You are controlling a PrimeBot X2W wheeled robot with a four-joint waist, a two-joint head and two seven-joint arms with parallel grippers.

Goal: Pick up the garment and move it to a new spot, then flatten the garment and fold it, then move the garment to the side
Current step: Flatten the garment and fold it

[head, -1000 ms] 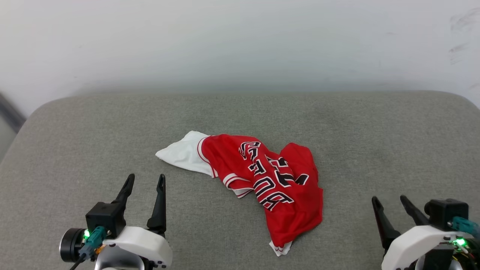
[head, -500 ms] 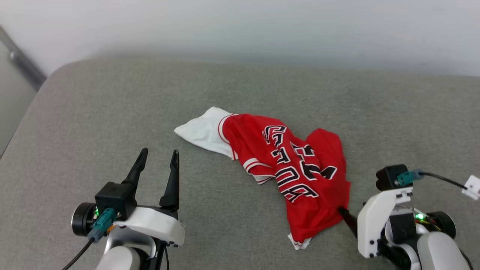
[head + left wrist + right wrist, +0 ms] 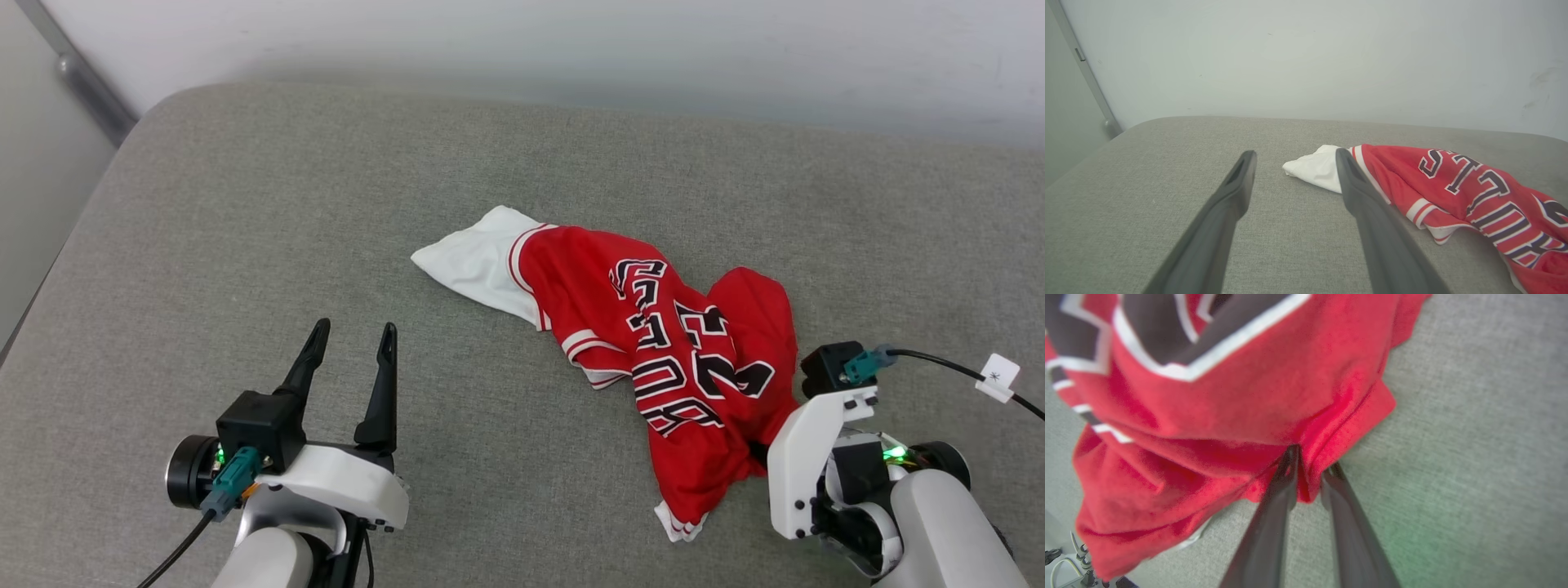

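The garment (image 3: 604, 286), a red jersey with a white sleeve and black-and-white lettering, lies crumpled on the grey padded surface (image 3: 245, 204). My right gripper (image 3: 759, 451) sits at its near right edge, fingers mostly hidden behind the white wrist. In the right wrist view the right gripper (image 3: 1310, 465) is shut on a fold of the red garment (image 3: 1229, 408), pinched between the two dark fingers. My left gripper (image 3: 351, 336) stands open at the lower left, apart from the cloth. From the left wrist, the left gripper (image 3: 1294, 155) points at the bare surface, with the garment (image 3: 1453, 183) to its right.
The grey padded surface (image 3: 1147, 163) ends in rounded edges at the far side and left. A pale wall (image 3: 571, 49) rises behind it, with a grey metal rail (image 3: 82, 82) at the far left corner. A cable with a white tag (image 3: 998, 376) trails from my right wrist.
My right gripper has swung in to the garment's near right edge and closed on a fold of it. The head camera has shifted. The left gripper stays open.
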